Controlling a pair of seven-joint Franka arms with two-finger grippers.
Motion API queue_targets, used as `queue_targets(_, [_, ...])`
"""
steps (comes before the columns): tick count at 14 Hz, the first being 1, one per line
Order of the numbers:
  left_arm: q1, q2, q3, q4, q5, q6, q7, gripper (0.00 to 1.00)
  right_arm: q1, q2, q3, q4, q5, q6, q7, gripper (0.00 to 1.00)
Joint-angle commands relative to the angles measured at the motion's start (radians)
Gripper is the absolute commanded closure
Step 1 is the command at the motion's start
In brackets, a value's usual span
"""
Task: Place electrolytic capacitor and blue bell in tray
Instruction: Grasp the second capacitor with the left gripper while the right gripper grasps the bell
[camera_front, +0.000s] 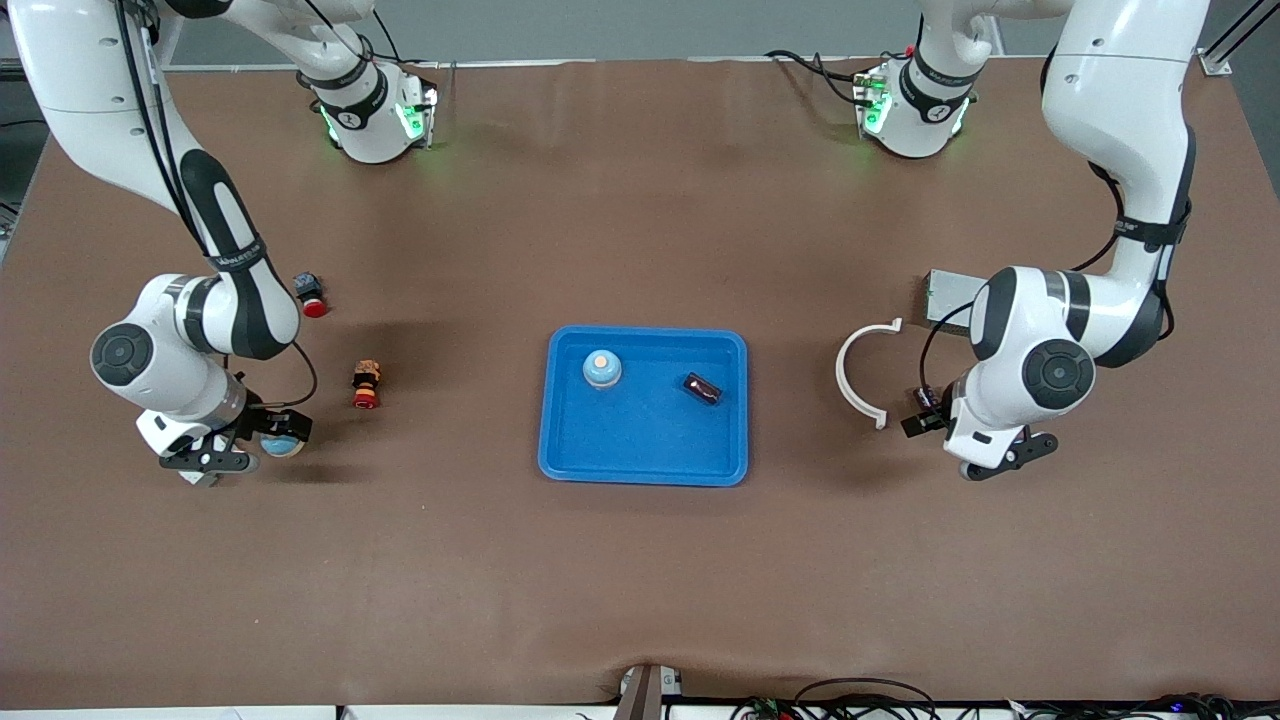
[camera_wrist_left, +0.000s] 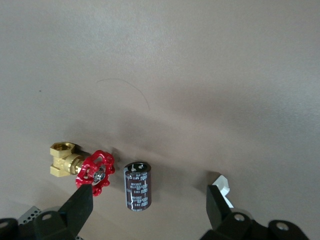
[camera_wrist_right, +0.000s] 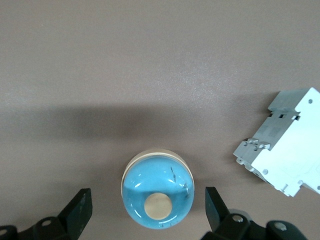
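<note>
Near the middle of the brown desk (camera_front: 640, 600) lies the shallow bright blue plastic tray (camera_front: 642, 474). It already holds a blue dome-shaped bell (camera_front: 602, 368) with a cream button, and a dark cylindrical electrolytic capacitor (camera_front: 703, 388) lying on its side, the two well apart.

Toward the right arm's end, the right gripper (camera_wrist_right: 147, 210) hangs over a second blue bell (camera_wrist_right: 157, 189). Its fingers are spread wide to either side of the dome and hold nothing. A white plastic circuit breaker (camera_wrist_right: 285, 150) lies near that bell.

Toward the left arm's end, the left gripper (camera_wrist_left: 145, 210) hangs over a second capacitor (camera_wrist_left: 137, 186), which is dark, printed and lying flat. These fingers are also fully apart and empty. A brass valve with a red handwheel (camera_wrist_left: 82, 167) sits just beside this capacitor.

Also on the desk are a white curved plastic arc (camera_front: 860, 370), a grey metal box (camera_front: 950, 295), a small red-and-brown figure (camera_front: 367, 385) and a red push-button (camera_front: 312, 297).

Risks, as I judge them:
- On a descent by the left gripper, one finger could catch the handwheel and drag the valve along, or nudge the capacitor so that it rolls out of line.
- The bell's smooth dome could squirt out of a grip taken too high.
- A careless drop into the tray could knock the pieces already lying there.
</note>
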Motion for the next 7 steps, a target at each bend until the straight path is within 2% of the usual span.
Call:
queue_targets(1, [-0.012,0.03,-0.002,0.018,0.015,-0.001,-0.079,0.0,-0.025,-0.032,0.022,-0.034,0.015,0.011,-0.019,0.0])
queue_targets(7, [-0.017,0.076,-0.007,0.037,0.011,-0.002,-0.173,0.0,-0.031,-0.027,0.022,-0.037,0.015,0.028,-0.019,0.0])
